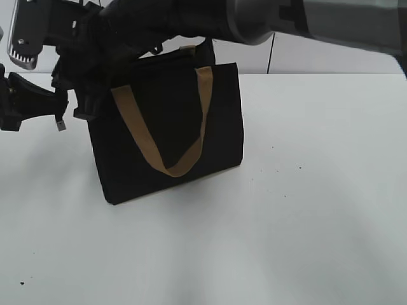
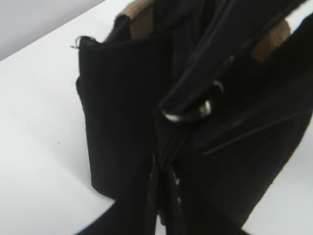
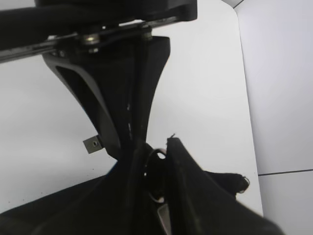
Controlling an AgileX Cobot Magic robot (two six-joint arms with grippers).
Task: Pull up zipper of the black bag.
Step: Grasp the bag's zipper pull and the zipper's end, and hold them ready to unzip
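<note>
Both claws crowd black bag [image 1: 165, 133] (white table [image 1: 305, 210]).

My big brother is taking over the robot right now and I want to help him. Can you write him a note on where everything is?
The left gripper is shut on the end of the black bag, beside the zip track.
The right gripper reaches across to the zipper slider; its grip is too dark to judge.
The bag stands tilted on the white table.
Done: both grippers are at the bag's top.
Left: draw the slider along. How far it is zipped is hidden.
</note>
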